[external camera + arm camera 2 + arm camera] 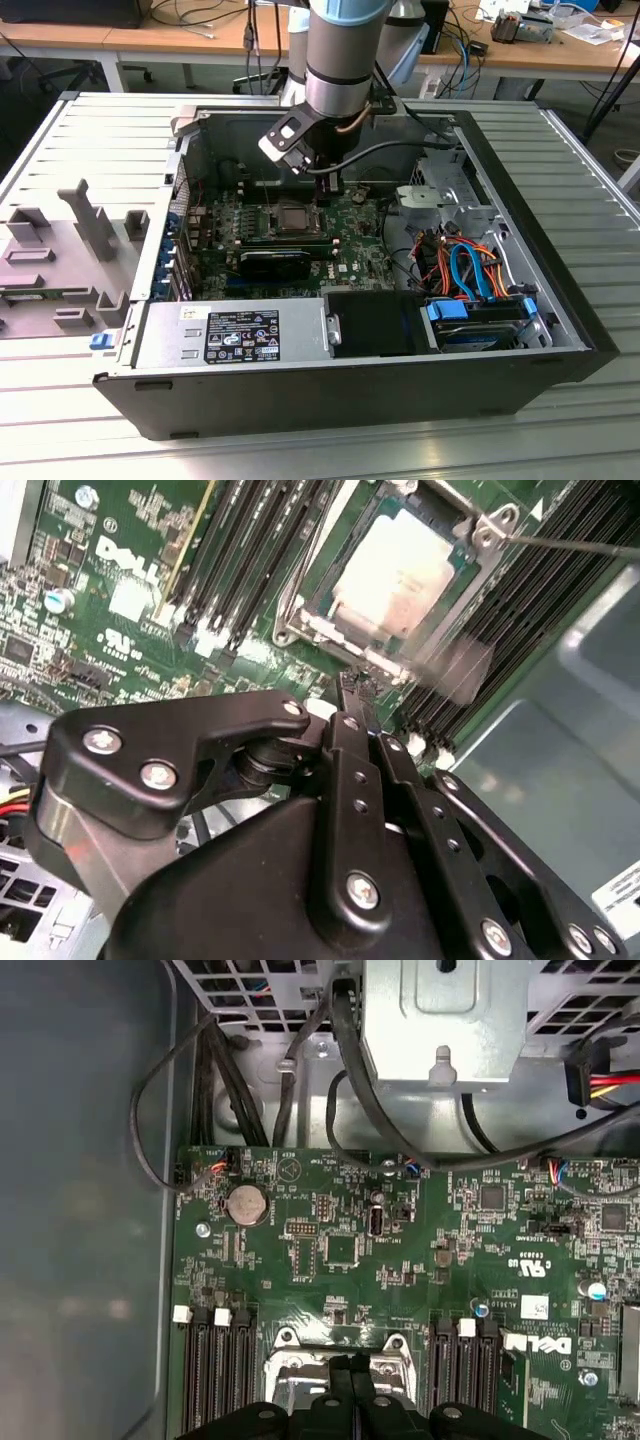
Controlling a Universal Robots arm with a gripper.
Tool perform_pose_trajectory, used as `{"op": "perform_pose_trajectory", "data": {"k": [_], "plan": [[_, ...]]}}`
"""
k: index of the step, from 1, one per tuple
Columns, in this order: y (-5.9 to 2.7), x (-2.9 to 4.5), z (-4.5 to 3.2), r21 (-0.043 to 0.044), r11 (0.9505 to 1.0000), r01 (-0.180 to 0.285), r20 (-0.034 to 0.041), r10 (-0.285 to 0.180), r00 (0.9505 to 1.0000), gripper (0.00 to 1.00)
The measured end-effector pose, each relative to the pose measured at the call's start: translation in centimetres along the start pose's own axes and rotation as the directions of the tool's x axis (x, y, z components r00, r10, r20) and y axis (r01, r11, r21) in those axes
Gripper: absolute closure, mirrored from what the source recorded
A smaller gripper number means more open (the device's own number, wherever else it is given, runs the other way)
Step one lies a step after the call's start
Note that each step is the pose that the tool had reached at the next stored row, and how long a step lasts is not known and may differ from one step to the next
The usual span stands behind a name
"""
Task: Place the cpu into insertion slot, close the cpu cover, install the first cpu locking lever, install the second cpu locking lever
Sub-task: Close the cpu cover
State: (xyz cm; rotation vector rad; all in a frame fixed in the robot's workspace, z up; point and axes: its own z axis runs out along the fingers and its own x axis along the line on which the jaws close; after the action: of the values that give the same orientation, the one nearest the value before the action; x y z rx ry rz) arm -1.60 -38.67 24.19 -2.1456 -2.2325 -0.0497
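The cpu [392,568], a pale silver square, lies in the insertion slot [300,615] on the green motherboard. The silver cpu cover [487,528] frames it and seems to lie flat on it. A thin metal locking lever [575,547] sticks out from one corner of the socket. My gripper [355,688] is shut with nothing seen between its black fingers, and its tips hover at the socket's edge. In the first wrist view the gripper [350,1368] sits over the socket rim [285,1340]. In the exterior view the gripper [330,188] hangs just beyond the socket [291,218].
Long black memory slots [250,550] flank the socket on both sides. A black heatsink block [275,262] lies in front of it. Cables [470,265] and a drive bay [480,320] fill the case at the exterior view's right. Grey case walls [180,200] surround the board.
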Motion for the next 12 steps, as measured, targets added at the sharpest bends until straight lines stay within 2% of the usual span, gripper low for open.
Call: {"op": "perform_pose_trajectory", "data": {"k": [3, 12], "plan": [[-0.53, -0.04, 0.06, -0.0002, 1.0000, 0.000, -0.0033, 0.000, 1.0000, 0.89], [-2.67, -0.18, 0.72, -0.0012, 1.0000, 0.005, -0.0299, -0.005, 0.9995, 0.89]]}}
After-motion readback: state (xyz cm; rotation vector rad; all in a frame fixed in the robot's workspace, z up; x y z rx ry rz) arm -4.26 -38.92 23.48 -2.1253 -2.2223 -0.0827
